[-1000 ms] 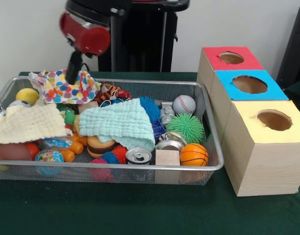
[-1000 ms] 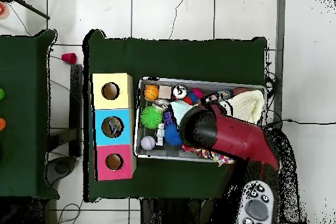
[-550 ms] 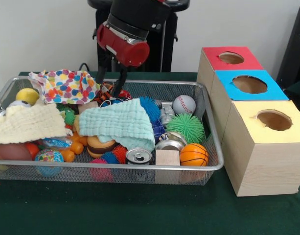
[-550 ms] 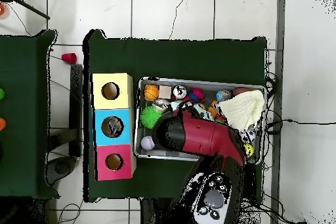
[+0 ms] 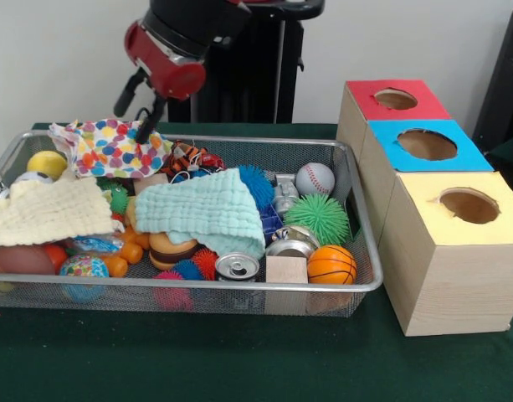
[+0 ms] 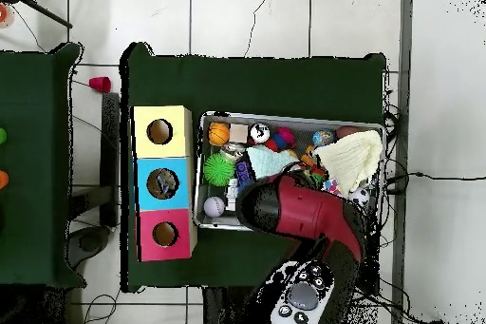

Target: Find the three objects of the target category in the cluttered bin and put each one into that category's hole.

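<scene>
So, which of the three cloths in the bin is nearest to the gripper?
The spotted cloth: the open gripper hangs just above it at the bin's back, while the green and cream cloths lie nearer the front.

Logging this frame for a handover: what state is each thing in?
claw: open, empty, above the polka-dot cloth
soda can: upright, unopened
teal cloth: draped over toys
red box: hole empty
blue box: something inside

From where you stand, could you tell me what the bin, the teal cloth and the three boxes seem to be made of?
Bin: apparently metal wire mesh, silvery, see-through walls. Teal cloth: soft woven fabric, probably cotton, with a crinkled waffle texture, matte. Boxes: light wood or plywood going by the grain on the sides, with matte red, blue and yellow tops, possibly paper or paint.
</scene>
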Motion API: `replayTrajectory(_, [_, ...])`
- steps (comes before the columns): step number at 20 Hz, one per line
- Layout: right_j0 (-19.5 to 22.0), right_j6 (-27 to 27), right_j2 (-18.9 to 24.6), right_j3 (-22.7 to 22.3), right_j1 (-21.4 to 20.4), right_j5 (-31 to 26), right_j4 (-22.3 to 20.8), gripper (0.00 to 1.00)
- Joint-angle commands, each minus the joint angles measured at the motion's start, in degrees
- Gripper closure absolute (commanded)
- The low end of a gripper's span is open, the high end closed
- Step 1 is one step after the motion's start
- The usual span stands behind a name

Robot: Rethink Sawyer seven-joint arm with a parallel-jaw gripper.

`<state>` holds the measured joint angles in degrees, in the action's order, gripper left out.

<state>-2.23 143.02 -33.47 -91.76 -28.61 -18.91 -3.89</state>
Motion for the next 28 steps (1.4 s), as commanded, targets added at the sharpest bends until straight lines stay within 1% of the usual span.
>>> replayTrajectory(1, [1.58, 14.47, -4.32, -3.43, 6.65, 9.58, 2.07, 0.00])
replayTrajectory(3, [2.17, 14.57, -4.15, -3.52, 7.62, 11.83, 3.16, 0.00])
replayTrajectory(5, [3.32, 14.76, -2.18, -4.24, 7.40, 14.97, 4.79, 0.00])
replayTrajectory(6, [3.74, 14.70, -1.05, -4.64, 6.97, 16.02, 5.58, 0.00])
replayTrajectory(7, [5.40, 14.29, 1.69, -5.61, 6.24, 19.35, 5.74, 0.00])
replayTrajectory(8, [5.58, 14.77, 2.38, -5.93, 6.82, 21.46, 6.52, 0.00])
replayTrajectory(9, [7.23, 14.52, 5.18, -7.02, 6.27, 23.88, 6.47, 0.00])
replayTrajectory(10, [7.21, 14.87, 5.44, -7.29, 6.94, 25.24, 7.21, 0.00])
replayTrajectory(11, [8.37, 15.07, 7.42, -8.33, 6.46, 27.22, 7.32, 0.00])
replayTrajectory(14, [9.95, 15.66, 10.02, -9.34, 6.74, 33.76, 7.61, 0.00])
replayTrajectory(18, [11.12, 14.33, 11.76, -10.90, 5.36, 34.50, 8.22, 0.00])
replayTrajectory(20, [10.42, 12.37, 10.76, -11.18, 5.33, 32.28, 9.29, 0.00])
replayTrajectory(21, [9.55, 11.45, 9.83, -11.07, 5.91, 30.34, 10.41, 0.00])
replayTrajectory(22, [9.33, 11.17, 9.57, -11.13, 6.51, 29.60, 11.33, 0.00])
replayTrajectory(24, [10.12, 10.93, 10.85, -11.02, 7.73, 28.45, 12.15, 0.00])
replayTrajectory(26, [11.00, 11.38, 12.39, -11.03, 9.07, 29.44, 12.92, 0.00])
replayTrajectory(28, [10.46, 11.05, 12.03, -10.10, 10.94, 30.04, 14.30, 0.00])
